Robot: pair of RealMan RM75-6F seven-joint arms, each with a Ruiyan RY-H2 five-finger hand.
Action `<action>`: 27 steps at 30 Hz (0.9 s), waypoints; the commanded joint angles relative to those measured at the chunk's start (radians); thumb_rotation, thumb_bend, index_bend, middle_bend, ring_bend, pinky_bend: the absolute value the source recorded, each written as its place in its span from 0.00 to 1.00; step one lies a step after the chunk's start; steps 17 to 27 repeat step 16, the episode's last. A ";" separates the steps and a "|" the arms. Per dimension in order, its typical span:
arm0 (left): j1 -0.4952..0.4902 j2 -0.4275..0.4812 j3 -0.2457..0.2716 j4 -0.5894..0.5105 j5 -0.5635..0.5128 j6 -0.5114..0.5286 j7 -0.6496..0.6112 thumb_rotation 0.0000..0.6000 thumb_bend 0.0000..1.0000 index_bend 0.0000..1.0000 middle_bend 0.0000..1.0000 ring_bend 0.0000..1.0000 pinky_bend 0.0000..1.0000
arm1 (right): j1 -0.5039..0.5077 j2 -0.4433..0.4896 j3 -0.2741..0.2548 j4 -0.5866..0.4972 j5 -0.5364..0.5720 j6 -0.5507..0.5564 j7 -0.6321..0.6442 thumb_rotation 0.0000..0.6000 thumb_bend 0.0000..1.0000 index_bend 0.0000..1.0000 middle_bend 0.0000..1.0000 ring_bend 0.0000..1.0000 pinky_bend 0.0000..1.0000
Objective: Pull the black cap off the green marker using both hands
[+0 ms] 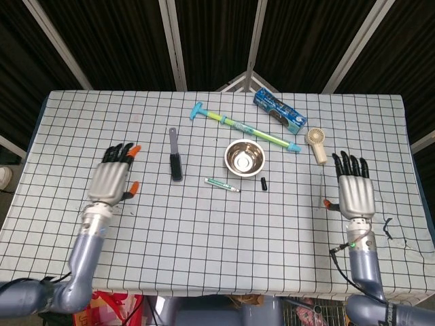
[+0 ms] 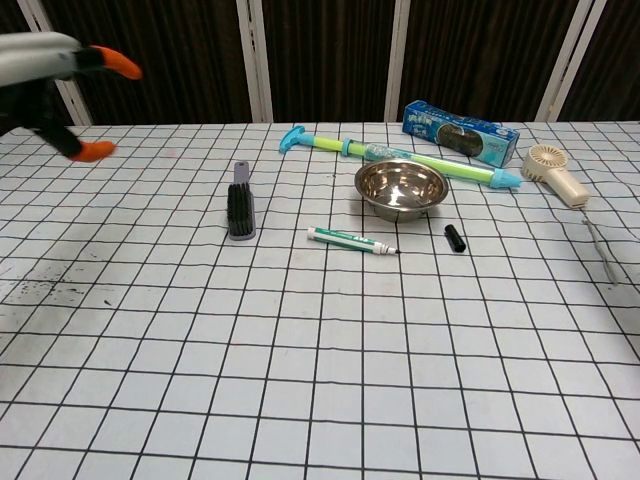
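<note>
Your two hands sit nearest to you, wide apart at the table's outer sides. Your left hand (image 1: 113, 178) hovers over the left part of the table with its fingers spread and nothing in it. Your right hand (image 1: 354, 192) is over the right side, fingers likewise extended and apart, holding nothing; the chest view does not show it at all.

Further in, at the middle of the table (image 1: 224, 238), the green marker (image 2: 352, 240) lies flat with its bare tip pointing right. The black cap (image 2: 455, 237) lies on its own just to the right of that tip, apart from the marker, with a clear gap of cloth between them. Judging from that, the pull you were asked for looks done: the cap is off, both parts are set down, and neither hand touches either one. Nothing seems left of the task itself beyond keeping your hands clear of the pieces.

Just beyond the marker and cap stands the steel bowl (image 2: 401, 187), near both but touching neither. To the left of the marker lies the grey brush (image 2: 240, 211). Further back, the long green and blue pump toy (image 2: 400, 158) runs slantwise behind the bowl, the blue biscuit packet (image 2: 461, 131) lies at the far right, and the small cream fan (image 2: 556, 172) lies to the right of the pump toy's end.
</note>
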 commanded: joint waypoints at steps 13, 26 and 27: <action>0.417 0.259 0.266 0.168 0.465 0.096 -0.589 1.00 0.51 0.11 0.00 0.00 0.00 | -0.211 0.212 -0.111 0.154 -0.312 -0.013 0.443 1.00 0.15 0.09 0.06 0.01 0.00; 0.440 0.258 0.265 0.196 0.497 0.110 -0.622 1.00 0.51 0.11 0.00 0.00 0.00 | -0.232 0.223 -0.115 0.155 -0.337 0.005 0.463 1.00 0.15 0.09 0.06 0.01 0.00; 0.440 0.258 0.265 0.196 0.497 0.110 -0.622 1.00 0.51 0.11 0.00 0.00 0.00 | -0.232 0.223 -0.115 0.155 -0.337 0.005 0.463 1.00 0.15 0.09 0.06 0.01 0.00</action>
